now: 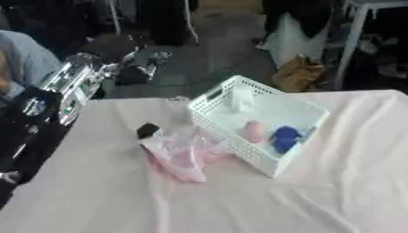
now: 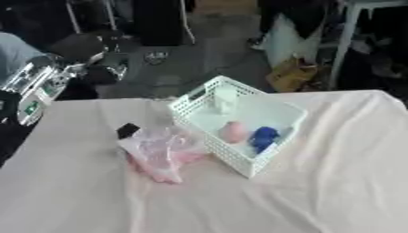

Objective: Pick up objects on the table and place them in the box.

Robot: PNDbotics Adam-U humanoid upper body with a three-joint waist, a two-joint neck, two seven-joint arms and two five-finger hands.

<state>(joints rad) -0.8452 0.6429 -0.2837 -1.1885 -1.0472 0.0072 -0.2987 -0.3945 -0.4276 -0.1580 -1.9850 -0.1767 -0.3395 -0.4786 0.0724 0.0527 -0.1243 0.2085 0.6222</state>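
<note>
Looking down the cloth-covered worktop (image 1: 104,200), I see nearest me a crumpled clear-and-pink plastic bag (image 1: 181,154) with a small black object (image 1: 147,130) at its far-left corner, both just beside the white basket (image 1: 293,157), which serves as the box. Inside it sit 3 things: a pink item (image 1: 253,131), a blue item (image 1: 284,138) and a white one (image 1: 240,99). My worry is the bag: it looks limp and slippery, so it could slide or drag the cloth. My left arm (image 1: 68,88) enters at the far left; I cannot tell its robot hand's state, and the right shows nowhere.
</note>
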